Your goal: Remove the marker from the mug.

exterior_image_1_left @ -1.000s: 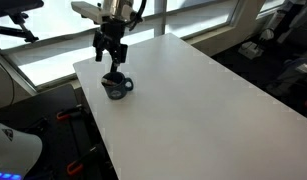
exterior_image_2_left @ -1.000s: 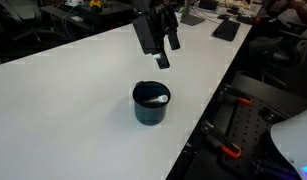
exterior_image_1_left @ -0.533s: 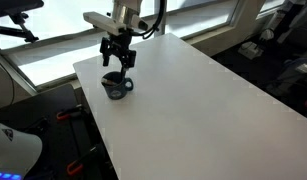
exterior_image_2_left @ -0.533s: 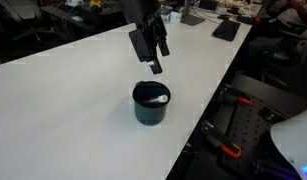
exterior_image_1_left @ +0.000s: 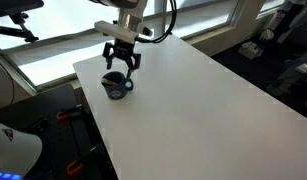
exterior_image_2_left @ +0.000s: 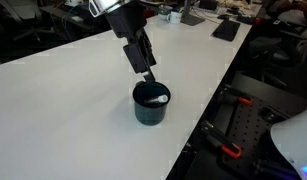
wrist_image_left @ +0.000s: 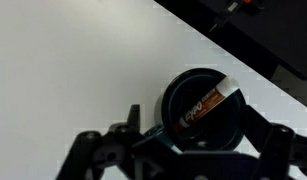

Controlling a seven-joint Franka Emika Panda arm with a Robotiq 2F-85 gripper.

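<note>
The dark blue-grey mug (exterior_image_1_left: 116,86) stands near one edge of the white table (exterior_image_1_left: 193,100); it also shows in an exterior view (exterior_image_2_left: 151,103) and in the wrist view (wrist_image_left: 205,108). A white marker (wrist_image_left: 207,104) with a red "expo" label lies slanted inside it, its white end visible in an exterior view (exterior_image_2_left: 160,98). My gripper (exterior_image_1_left: 120,63) hangs just above the mug with its jaws spread wide; it also shows in an exterior view (exterior_image_2_left: 145,68). In the wrist view its dark fingers (wrist_image_left: 98,150) frame the mug on both sides.
The table edge runs close beside the mug, with dark equipment and red clamps (exterior_image_2_left: 229,150) below it. Windows (exterior_image_1_left: 53,40) stand behind the table. Desks with clutter (exterior_image_2_left: 208,12) lie at the far end.
My gripper has come down and across toward the mug and now sits just over its rim. The mug and the marker have not moved.
</note>
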